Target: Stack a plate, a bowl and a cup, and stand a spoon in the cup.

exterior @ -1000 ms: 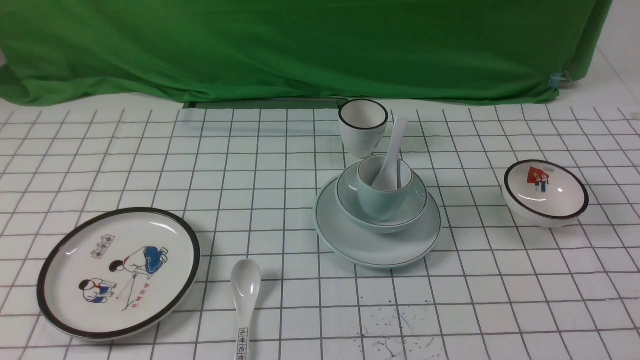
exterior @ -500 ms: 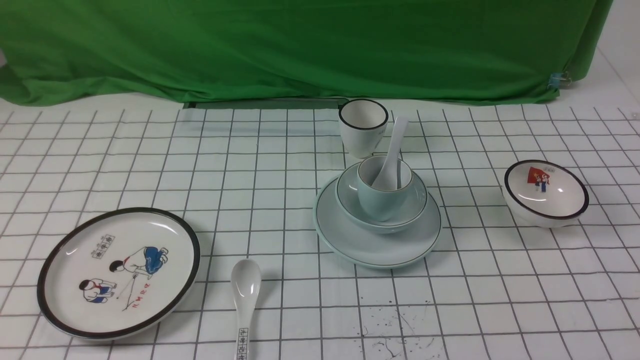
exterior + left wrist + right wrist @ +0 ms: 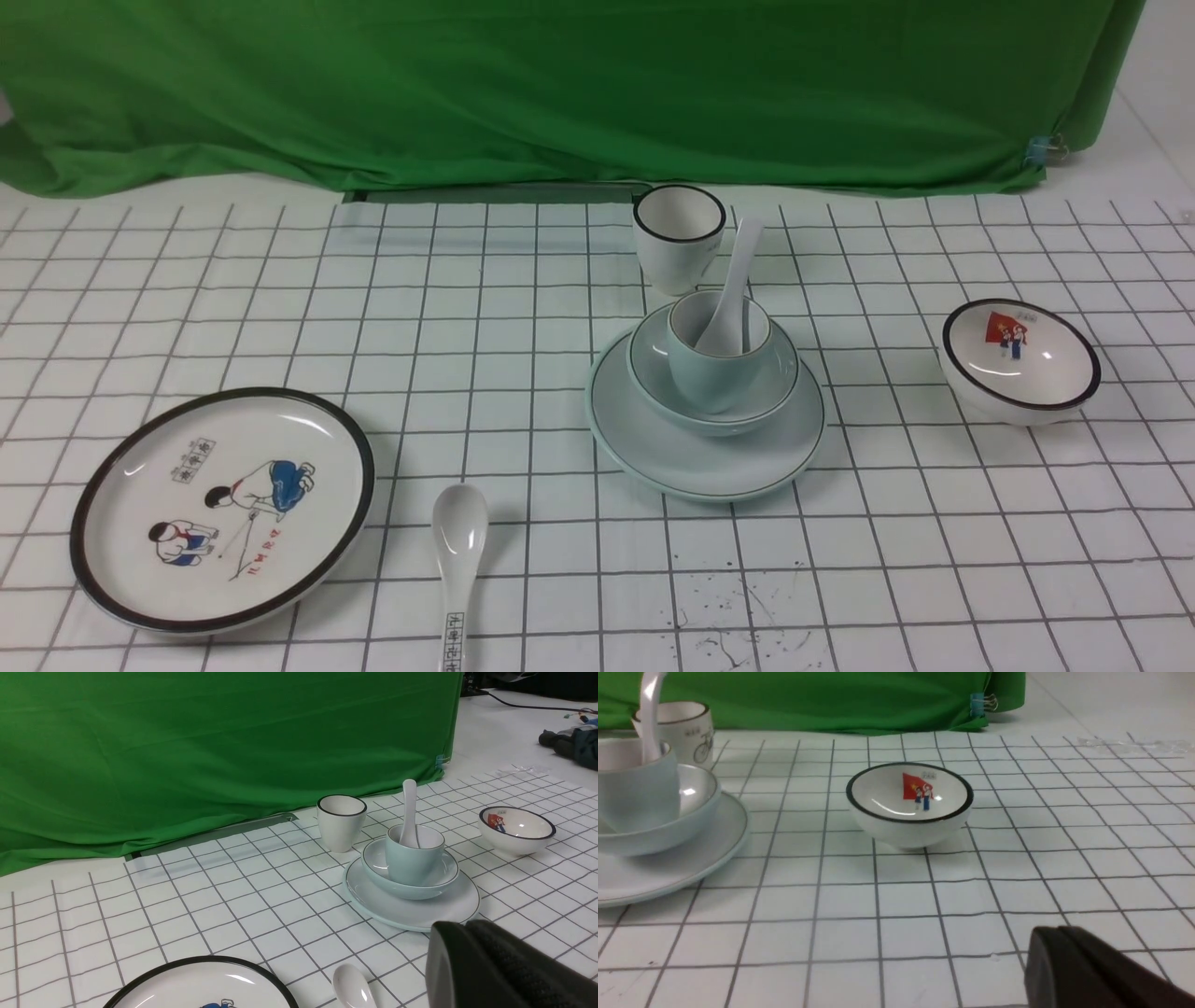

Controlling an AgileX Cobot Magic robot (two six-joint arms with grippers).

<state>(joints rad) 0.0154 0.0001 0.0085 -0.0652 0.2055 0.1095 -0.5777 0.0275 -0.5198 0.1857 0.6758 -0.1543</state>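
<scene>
The pale blue plate (image 3: pixel 653 453) (image 3: pixel 448 907) (image 3: pixel 668 868) lies right of the table's middle. In it sits the pale blue bowl (image 3: pixel 775 383) (image 3: pixel 441 877) (image 3: pixel 698 798), and in the bowl stands the pale blue cup (image 3: pixel 714 369) (image 3: pixel 413 861) (image 3: pixel 635 791). The plain white spoon (image 3: pixel 733 289) (image 3: pixel 409 812) (image 3: pixel 649 714) stands in the cup, handle leaning to the far right. My left gripper (image 3: pixel 460 931) is shut and empty, hanging near the plate's front. My right gripper (image 3: pixel 1057 933) is shut and empty, back from the stack. Neither arm shows in the front view.
A black-rimmed cartoon plate (image 3: pixel 224 509) (image 3: pixel 201 987) lies front left, with a marked white spoon (image 3: pixel 457 560) (image 3: pixel 355 991) beside it. A black-rimmed white cup (image 3: pixel 679 238) (image 3: pixel 341 821) (image 3: pixel 679 732) stands behind the stack. A flag-picture bowl (image 3: pixel 1019 359) (image 3: pixel 516 828) (image 3: pixel 909 800) sits at the right. Green cloth (image 3: pixel 560 84) hangs behind.
</scene>
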